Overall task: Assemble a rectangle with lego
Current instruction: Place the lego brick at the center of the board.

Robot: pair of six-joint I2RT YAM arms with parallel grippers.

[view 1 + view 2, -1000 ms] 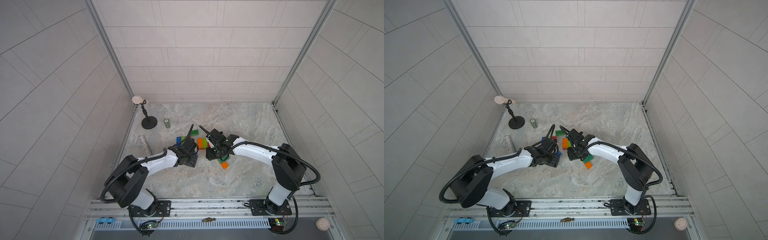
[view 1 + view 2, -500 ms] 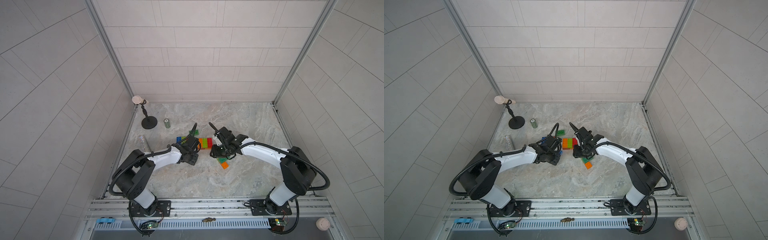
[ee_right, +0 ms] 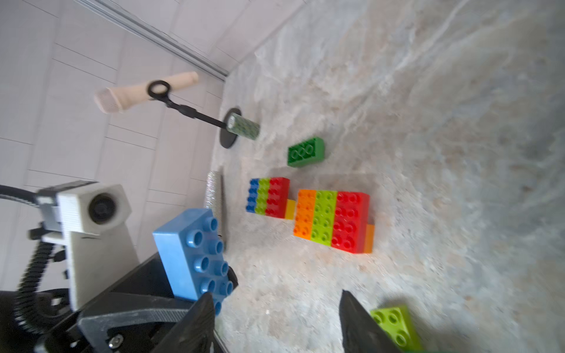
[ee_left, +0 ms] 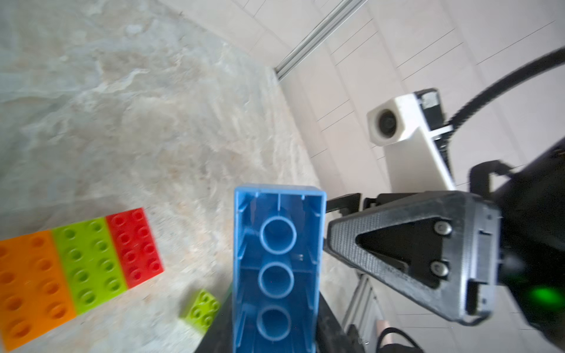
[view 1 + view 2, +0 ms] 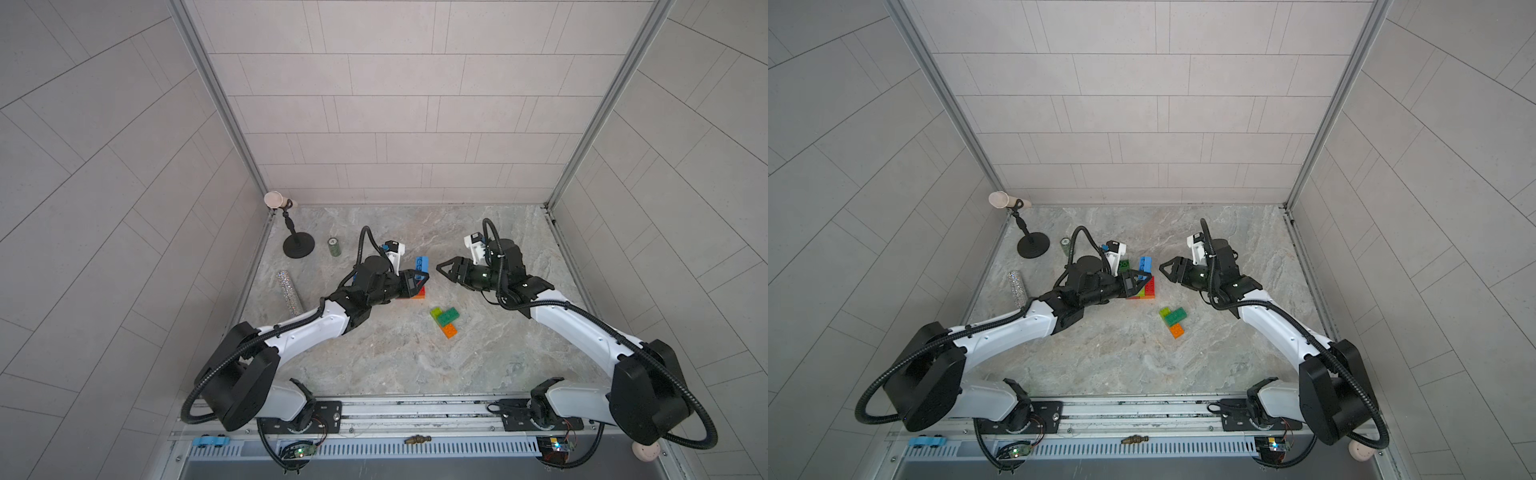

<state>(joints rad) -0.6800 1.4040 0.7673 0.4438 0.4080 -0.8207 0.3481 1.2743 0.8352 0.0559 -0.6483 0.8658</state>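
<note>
**Blue brick held aloft in the left jaws, right jaws open just beside it**

From where I stand, the left jaws are clamped on a blue brick [image 5: 422, 264], gripping its lower end so that most of it stands up out of them. It is off the desk [image 5: 395, 365], and the left wrist view shows its hollow underside [image 4: 276, 269].

The right jaws face it from the other side and stand apart with nothing between them. In the right wrist view one fingertip [image 3: 198, 318] sits just beside the studded face of the blue brick [image 3: 195, 256]; I cannot tell whether it touches.

Below the held brick, an orange-lime-red slab [image 3: 331, 221] lies flat on the desk with its studs up. In both top views the left jaws partly cover it. A smaller blue-lime-red slab [image 3: 269, 197] lies just beyond it, with a yellow piece showing between the two. A dark green brick [image 3: 305, 152] lies alone a little farther on.

Nearer the robot's base, a loose cluster of lime, green and orange bricks [image 5: 445, 318] lies well apart from both jaws.

Off on the robot's left side are a small green can [image 5: 333, 247], a glittery tube [image 5: 289, 291] and a black stand [image 5: 297, 249].
</note>
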